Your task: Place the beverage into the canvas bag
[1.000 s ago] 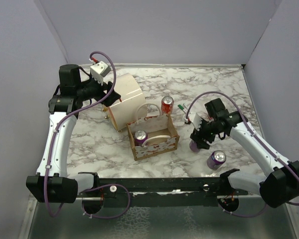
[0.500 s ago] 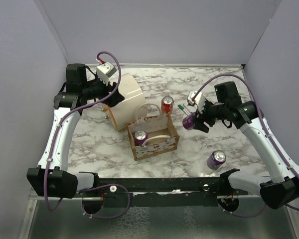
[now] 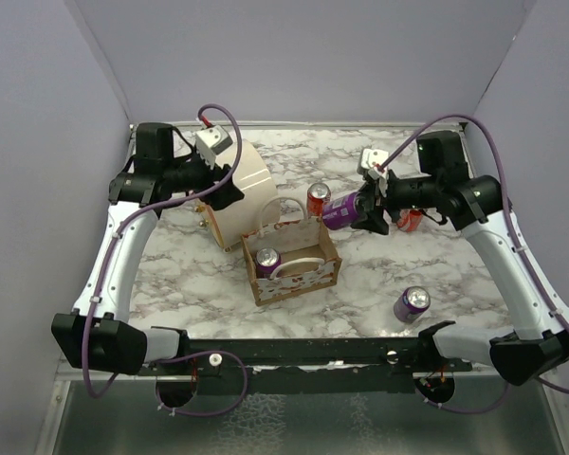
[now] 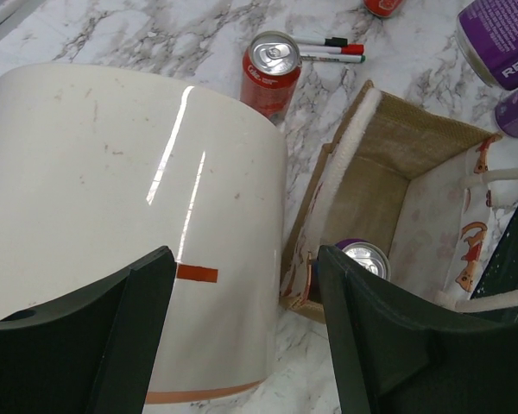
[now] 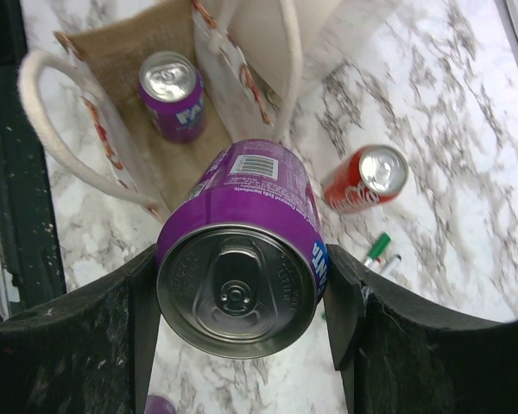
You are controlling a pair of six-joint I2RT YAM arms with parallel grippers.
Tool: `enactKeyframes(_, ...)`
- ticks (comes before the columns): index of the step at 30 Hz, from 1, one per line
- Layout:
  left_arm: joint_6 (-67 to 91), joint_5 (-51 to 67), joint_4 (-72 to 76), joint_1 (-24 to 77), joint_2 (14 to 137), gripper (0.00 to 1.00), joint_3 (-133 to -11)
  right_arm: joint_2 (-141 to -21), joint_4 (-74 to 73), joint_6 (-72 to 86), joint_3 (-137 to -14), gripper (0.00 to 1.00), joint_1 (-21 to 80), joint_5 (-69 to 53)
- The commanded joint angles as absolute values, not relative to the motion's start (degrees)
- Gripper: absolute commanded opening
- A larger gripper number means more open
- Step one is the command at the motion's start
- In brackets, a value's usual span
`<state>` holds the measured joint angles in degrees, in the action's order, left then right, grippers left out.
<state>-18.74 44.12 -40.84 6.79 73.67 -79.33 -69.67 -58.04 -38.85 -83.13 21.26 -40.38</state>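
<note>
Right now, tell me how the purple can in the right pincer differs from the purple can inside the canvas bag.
The held can is clamped in the right pincer above the table; the bagged can stands free inside the canvas bag. The held can lies on its side; the bagged can is upright. Both are purple with silver tops.

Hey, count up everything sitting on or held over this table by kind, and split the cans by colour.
Purple cans: 3
Red cans: 2, one partly hidden behind the right arm
Markers: 3
Bag: 1
Cream cylinder: 1
Total: 10
</note>
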Motion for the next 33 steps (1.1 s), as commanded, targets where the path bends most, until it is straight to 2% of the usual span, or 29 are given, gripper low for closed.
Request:
enactKeyframes(1, -22.38, 47.6, -44.13, 9.1, 74.25, 0.69, -81.3, -72.83, -52.27, -38.94, -88.3, 0.27, 21.33, -53.19)
enactKeyframes(11, -22.35, 45.3, -42.25, 14.34, 76.81, 0.69, -81.48, -77.82, -51.1, -39.5, -87.63, 0.24, 25.38, -58.0)
enactKeyframes(18, -22.45, 44.93, -41.16, 18.94, 82.39, 0.64, -85.16, -78.44, -48.49, -39.13, -83.44, 0.23, 27.26, -60.41)
enactKeyframes(23, -21.19, 46.13, -40.71, 20.89, 85.4, 0.57, -86.75, -79.03, -48.07, -39.89, -81.66, 0.22, 28.32, -59.2)
enactKeyframes(30, -17.62, 47.77, -37.54, 21.19, 86.37, 0.39, -85.25, -79.85, -45.03, -39.18, -79.04, 0.2, 31.0, -54.86)
enactKeyframes(33, -16.48, 48.11, -36.35, 21.18, 85.81, 0.28, -84.17, -81.08, -44.63, -38.86, -79.86, 0.17, 32.16, -51.04)
